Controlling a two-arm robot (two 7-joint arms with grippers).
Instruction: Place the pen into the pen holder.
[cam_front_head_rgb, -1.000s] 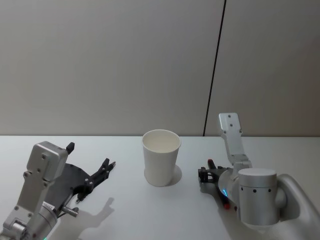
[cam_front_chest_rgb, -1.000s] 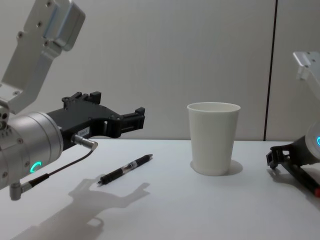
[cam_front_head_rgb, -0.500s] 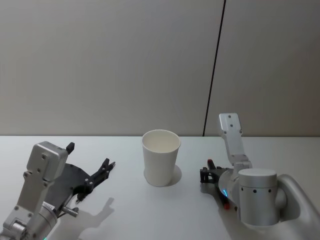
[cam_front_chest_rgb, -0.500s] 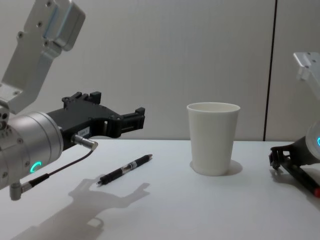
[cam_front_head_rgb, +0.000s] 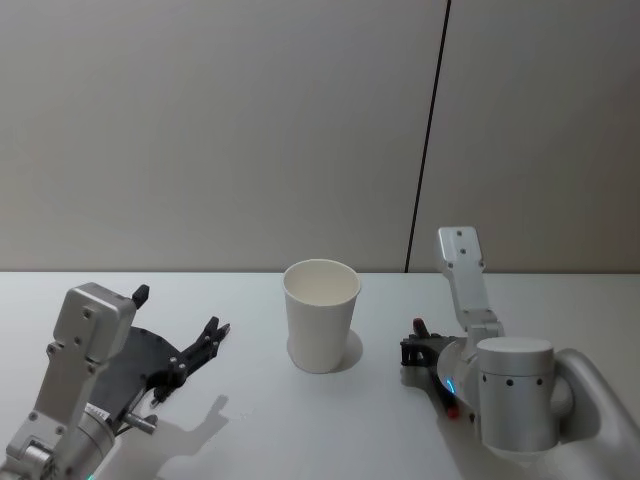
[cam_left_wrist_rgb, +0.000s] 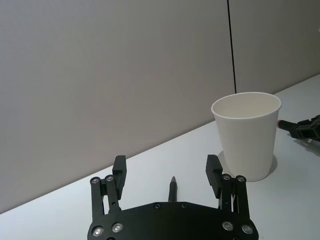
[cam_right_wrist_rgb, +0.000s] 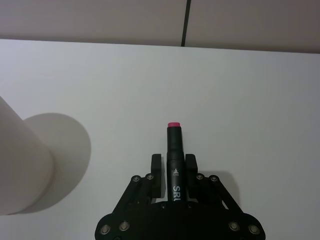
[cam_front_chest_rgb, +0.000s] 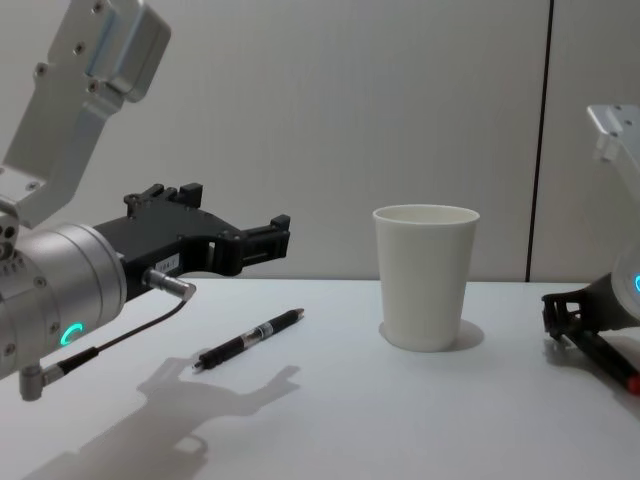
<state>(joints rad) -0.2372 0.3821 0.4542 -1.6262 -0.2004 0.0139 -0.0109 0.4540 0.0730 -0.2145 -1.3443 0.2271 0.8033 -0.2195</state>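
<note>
White bench (cam_front_chest_rgb: 400, 430) bore everything. Left gripper (cam_left_wrist_rgb: 166, 167) hovered, jaws wide, over the black pen (cam_front_chest_rgb: 250, 340); right gripper (cam_right_wrist_rgb: 174, 161) sat low at the right, jaws closing on a red-capped marker (cam_right_wrist_rgb: 173, 137). Between them stood the paper cup (cam_front_chest_rgb: 425, 275); the pen lay flat to its left.

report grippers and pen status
Left gripper open above black pen on table. Right gripper closing on red-tipped marker, low beside pen holder. Pen holder upright between them.

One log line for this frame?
left tool open, over pen on table | right tool closing on red-tipped marker, right of upright pen holder | pen not in
</note>
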